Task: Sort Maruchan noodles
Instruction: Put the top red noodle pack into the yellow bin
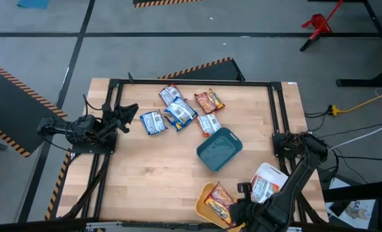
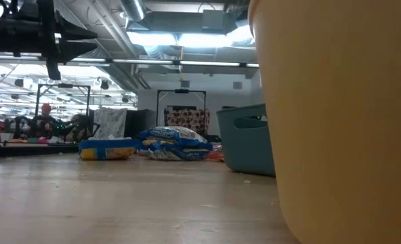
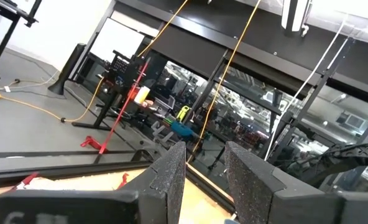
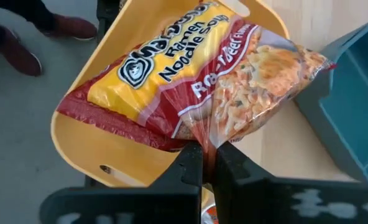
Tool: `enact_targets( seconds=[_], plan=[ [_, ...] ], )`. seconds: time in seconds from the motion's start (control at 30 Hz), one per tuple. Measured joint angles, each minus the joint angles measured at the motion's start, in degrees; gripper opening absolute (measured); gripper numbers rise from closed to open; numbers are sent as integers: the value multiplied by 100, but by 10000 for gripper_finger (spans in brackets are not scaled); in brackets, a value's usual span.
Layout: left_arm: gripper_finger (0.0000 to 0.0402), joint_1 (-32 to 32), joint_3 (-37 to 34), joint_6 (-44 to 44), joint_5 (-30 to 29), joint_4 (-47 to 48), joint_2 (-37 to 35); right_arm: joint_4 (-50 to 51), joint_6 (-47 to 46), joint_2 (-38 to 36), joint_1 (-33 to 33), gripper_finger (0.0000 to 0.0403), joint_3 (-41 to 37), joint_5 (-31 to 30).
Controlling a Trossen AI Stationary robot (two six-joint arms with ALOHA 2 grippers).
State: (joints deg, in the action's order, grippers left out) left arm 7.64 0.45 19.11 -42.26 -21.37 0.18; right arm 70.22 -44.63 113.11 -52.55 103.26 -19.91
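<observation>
Start at your left gripper (image 1: 131,109): it hangs at the table's left edge, fingers (image 3: 171,180) parted a little with nothing between them, pointing toward the loose packets. The nearest thing ahead of it is a blue-and-white packet (image 1: 153,122), just beyond its tips and slightly toward the near side of the table. Past that lie two more blue ones (image 1: 179,113), then an orange-red packet (image 1: 209,100) and a red-and-white packet (image 1: 208,124) farther out. The teal tray (image 1: 219,149) sits just to the near side of the cluster and looks empty.

Now your right gripper (image 4: 209,163), down at the near edge: its fingers are pinched shut on the edge of a red-and-yellow packet (image 4: 190,81), which is held up over the yellow tray (image 4: 91,155) directly ahead of the claw. The packet's long axis runs diagonally away from the fingertips, with its far corner hanging over the tray's rim toward the teal tray. A white tray (image 1: 267,180) holding another packet sits just beside that arm.

For the next pick, I'd judge your left arm far the nearer to the loose cluster. The closest blue packet lies with its long axis roughly across your line of approach, so you should be able to reach nearly straight forward and down onto it.
</observation>
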Motion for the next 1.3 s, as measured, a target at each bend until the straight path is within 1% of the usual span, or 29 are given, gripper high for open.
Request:
enact_targets(
  seconds=[0.13,0.2,0.37,0.63,0.83,0.93,1.1,1.2,1.3],
  plan=[
    [108,0,2,-1,-2,0,0,-20,442,57,9,0,-2,-16],
    [108,0,2,0,0,0,-2,-169,460,68,52,0,-94,-1],
    [108,0,2,-2,-2,-2,0,-740,465,77,45,0,-446,276],
    [108,-2,2,-9,-2,-2,-2,-853,544,77,45,0,-801,328],
    [108,0,2,-11,-2,-2,-2,-1245,925,77,45,0,-1004,744],
    [108,0,2,-20,-2,-2,-1,-1206,900,77,45,4,-1096,794],
    [108,-1,2,-17,-2,-2,-1,-1214,868,77,45,30,-1156,855],
    [108,-2,2,-20,-4,-2,-2,-1218,864,77,45,59,-1156,855],
    [108,0,2,-21,-4,-2,-1,-1221,862,77,45,98,-1156,877]
  ],
)
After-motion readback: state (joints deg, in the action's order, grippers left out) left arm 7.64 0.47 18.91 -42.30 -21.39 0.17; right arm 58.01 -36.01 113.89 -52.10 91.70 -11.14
